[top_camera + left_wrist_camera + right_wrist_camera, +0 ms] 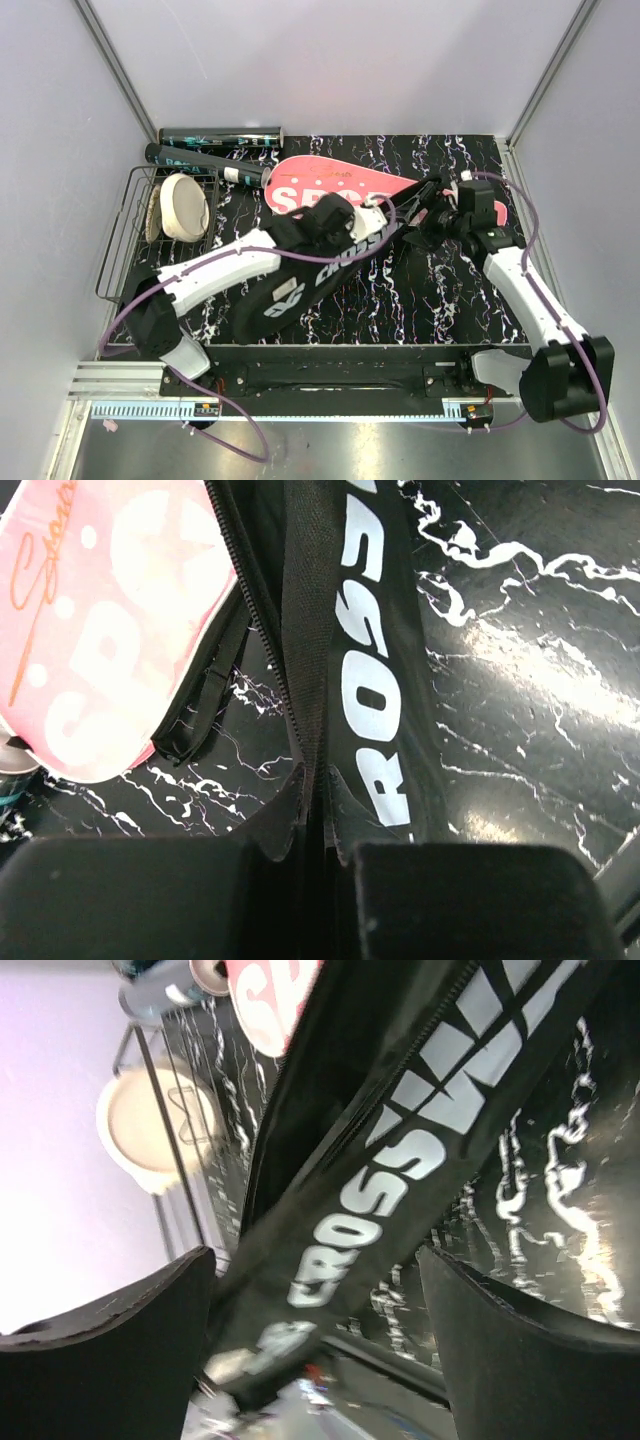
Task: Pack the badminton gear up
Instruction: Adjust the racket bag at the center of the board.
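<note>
The black "CROSSWAY" bag (300, 285) lies diagonally across the mat, over the pink "SPORT" case (325, 185). My left gripper (378, 222) is shut on the bag's black zip edge (305, 660), and the fabric is pinched between its fingers (318, 810). My right gripper (420, 215) is open beside the bag's upper end. Its fingers stand wide apart (315, 1255) with the bag (400, 1150) beyond them, not gripped. A dark tube (220, 137) lies at the back wall. The rackets and shuttlecocks are not visible.
A black wire basket (125, 250) at the left holds a cream round disc (185, 205). A second dark rod-like piece (195, 160) lies in front of the tube, reaching the pink case. Grey walls close in the mat on three sides.
</note>
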### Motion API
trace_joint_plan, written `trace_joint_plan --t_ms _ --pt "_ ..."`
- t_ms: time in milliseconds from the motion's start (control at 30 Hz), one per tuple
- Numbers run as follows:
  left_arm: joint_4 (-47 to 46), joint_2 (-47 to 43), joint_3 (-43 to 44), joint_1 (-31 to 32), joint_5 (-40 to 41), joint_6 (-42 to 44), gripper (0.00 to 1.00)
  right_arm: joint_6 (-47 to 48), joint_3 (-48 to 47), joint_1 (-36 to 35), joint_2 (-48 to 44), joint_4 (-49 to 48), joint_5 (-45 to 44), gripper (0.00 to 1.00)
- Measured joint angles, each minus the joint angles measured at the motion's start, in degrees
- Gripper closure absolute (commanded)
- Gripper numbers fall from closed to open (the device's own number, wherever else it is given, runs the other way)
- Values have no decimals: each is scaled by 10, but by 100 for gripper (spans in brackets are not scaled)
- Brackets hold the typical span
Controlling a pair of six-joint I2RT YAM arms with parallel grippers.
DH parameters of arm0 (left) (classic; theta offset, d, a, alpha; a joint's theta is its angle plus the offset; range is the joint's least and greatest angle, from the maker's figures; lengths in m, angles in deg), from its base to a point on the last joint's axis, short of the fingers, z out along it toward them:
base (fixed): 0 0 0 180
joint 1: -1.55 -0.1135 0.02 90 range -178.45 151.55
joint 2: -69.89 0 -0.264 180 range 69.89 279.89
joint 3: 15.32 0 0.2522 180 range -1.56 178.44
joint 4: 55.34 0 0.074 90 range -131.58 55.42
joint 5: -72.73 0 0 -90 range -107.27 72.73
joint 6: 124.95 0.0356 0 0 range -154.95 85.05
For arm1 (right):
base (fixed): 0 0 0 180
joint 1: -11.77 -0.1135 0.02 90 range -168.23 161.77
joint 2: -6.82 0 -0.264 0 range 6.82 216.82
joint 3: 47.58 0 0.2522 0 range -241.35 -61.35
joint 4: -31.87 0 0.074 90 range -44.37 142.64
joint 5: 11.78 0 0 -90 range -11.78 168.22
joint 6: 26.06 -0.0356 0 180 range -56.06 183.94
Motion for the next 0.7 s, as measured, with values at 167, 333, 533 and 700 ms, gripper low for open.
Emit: trace_joint_plan --t_ms 167,333,533,700 --pt "37 -43 0 -78 -134 66 100 215 -81 0 -68 85 -22 3" --pt "84 -59 12 -125 -243 137 100 398 -190 0 -63 123 -50 0" --pt "120 -59 21 -149 -337 185 100 603 -188 -2 -36 138 -31 0" --pt "90 -59 12 -148 -377 184 100 647 -172 -23 -23 149 -7 0"
